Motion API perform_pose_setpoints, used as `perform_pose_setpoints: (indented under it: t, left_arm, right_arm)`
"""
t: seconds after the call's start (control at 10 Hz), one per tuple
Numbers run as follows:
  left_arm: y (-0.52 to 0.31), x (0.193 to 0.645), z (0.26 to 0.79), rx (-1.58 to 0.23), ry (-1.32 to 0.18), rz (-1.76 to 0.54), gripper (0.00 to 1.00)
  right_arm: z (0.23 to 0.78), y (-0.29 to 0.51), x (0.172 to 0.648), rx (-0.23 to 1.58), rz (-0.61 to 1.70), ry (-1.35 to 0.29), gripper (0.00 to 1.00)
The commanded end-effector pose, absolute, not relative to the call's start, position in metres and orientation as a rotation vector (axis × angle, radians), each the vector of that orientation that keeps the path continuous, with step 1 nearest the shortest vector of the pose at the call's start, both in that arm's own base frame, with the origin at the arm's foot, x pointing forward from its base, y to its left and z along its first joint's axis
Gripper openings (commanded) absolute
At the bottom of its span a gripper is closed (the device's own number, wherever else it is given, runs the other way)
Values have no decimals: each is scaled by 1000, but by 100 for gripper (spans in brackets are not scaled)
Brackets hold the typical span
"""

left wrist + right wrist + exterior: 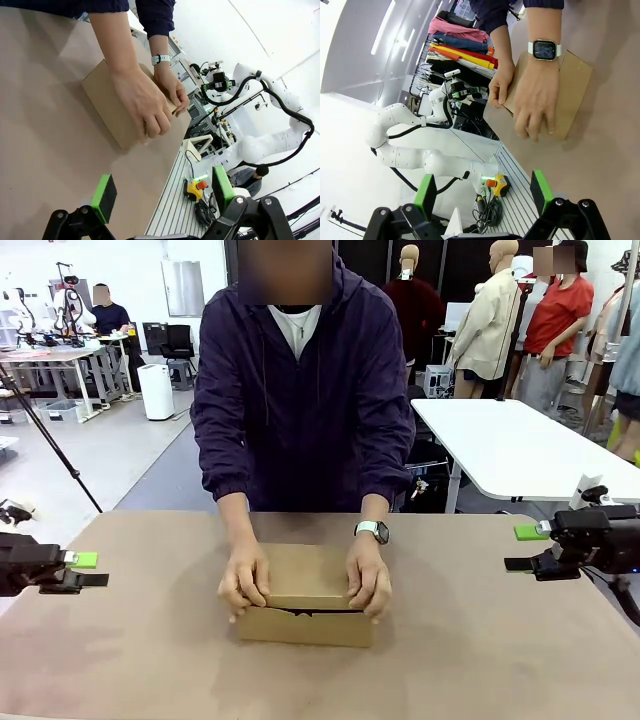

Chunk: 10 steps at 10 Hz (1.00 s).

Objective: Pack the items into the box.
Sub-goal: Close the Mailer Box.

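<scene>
The brown cardboard box (305, 602) sits in the middle of the table, lid down. A person across the table presses both hands (245, 580) on the lid's front corners. The items are out of view. My left gripper (88, 570) hovers open at the table's left edge, well apart from the box. My right gripper (525, 548) hovers open at the right edge, equally far off. In the left wrist view my left gripper (162, 190) is open with nothing between its pads, and the box (100, 95) lies ahead under a hand. The right gripper (483, 191) is likewise open, facing the box (572, 85).
The tan table top (480, 640) is bare around the box. A white table (510, 445) stands behind at the right. A yellow emergency-stop box (497, 184) and cables lie beside the table's edge.
</scene>
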<state>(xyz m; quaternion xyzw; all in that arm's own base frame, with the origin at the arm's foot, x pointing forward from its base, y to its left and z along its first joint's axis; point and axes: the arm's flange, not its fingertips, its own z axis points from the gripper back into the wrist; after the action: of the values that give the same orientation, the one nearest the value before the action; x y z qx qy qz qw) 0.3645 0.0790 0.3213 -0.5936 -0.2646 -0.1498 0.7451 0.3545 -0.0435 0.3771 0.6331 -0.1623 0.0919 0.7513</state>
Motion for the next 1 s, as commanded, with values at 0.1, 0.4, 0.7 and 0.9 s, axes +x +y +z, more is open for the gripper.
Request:
perform_pose_setpoints:
  t: [0.1,0.4,0.7,0.9]
  left_arm:
    - [78,360,322,-1295,-591,-343,100]
    - [78,360,322,-1295,-591,-343,100]
    - [78,360,322,-1295,-591,-343,100]
    - [78,360,322,-1295,-591,-343,100]
  right_arm:
    - [380,-40,357,1392,212,-382,100]
    - [380,-40,357,1392,212,-382,100]
    - [380,-40,357,1392,212,-382,100]
    - [380,-40,357,1392,212,-382,100]
